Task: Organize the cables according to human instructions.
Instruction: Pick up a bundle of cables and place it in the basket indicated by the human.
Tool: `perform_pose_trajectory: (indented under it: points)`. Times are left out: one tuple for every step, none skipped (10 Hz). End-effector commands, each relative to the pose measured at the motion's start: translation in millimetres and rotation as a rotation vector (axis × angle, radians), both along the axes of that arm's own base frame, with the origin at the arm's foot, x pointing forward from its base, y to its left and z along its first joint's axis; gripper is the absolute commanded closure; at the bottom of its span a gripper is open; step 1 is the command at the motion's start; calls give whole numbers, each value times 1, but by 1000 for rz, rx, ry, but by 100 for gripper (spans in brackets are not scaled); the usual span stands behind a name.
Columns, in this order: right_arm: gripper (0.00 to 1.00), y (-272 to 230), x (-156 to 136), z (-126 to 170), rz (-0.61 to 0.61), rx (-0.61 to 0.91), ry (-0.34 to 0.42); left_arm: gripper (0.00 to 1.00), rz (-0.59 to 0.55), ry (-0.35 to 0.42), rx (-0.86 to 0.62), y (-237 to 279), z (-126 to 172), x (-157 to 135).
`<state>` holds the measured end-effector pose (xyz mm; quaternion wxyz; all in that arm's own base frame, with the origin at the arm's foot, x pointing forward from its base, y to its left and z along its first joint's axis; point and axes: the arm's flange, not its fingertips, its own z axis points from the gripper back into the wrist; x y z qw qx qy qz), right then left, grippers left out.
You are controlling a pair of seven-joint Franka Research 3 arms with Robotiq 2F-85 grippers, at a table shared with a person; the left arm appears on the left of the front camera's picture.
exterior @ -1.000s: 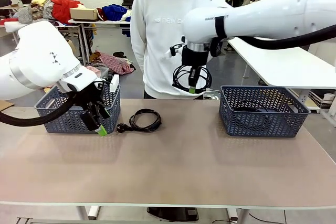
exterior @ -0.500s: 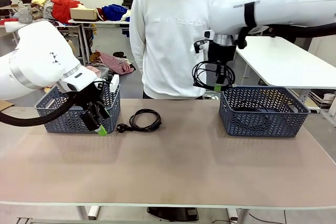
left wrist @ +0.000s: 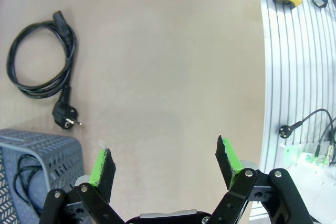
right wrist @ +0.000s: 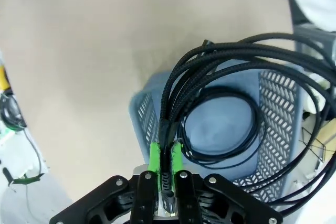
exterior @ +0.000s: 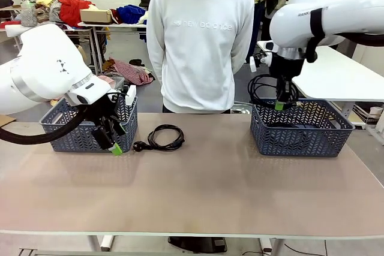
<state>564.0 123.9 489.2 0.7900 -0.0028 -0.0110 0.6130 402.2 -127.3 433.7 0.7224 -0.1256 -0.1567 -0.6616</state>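
Right gripper clamped on coiled cable above right basket, left gripper spread wide, empty

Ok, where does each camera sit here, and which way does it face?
Front view: fixed on the robot's side, facing across the table at the person; it shows the left pincer by the left basket and the right pincer holding a cable above the right basket.
Left wrist view: on the left wrist, looking down at the table past its own open fingers.
Right wrist view: on the right wrist, looking down into the right basket past its own shut fingers.
Shared: front and left wrist both show the loose cable on the table.
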Motion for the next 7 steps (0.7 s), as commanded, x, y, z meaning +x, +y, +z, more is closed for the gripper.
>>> perform_pose_trajectory:
  points:
    - [100,-23,-7,-5,14,37,-20,0,4,-4,0,0,0,-1]
    - [100,-32,-5,-9,10,30,-32,0,4,-4,0,0,0,-1]
    - [100,-41,-3,-15,21,25,-42,0,4,-4,0,0,0,-1]
    - [100,-50,-1,-22,41,27,-46,0,4,-4,0,0,0,-1]
    - [100,-57,1,-30,45,33,-39,0,4,-4,0,0,0,-1]
    - [100,-65,2,-36,51,30,-36,0,4,-4,0,0,0,-1]
    - [100,-72,1,-40,47,31,-33,0,4,-4,0,0,0,-1]
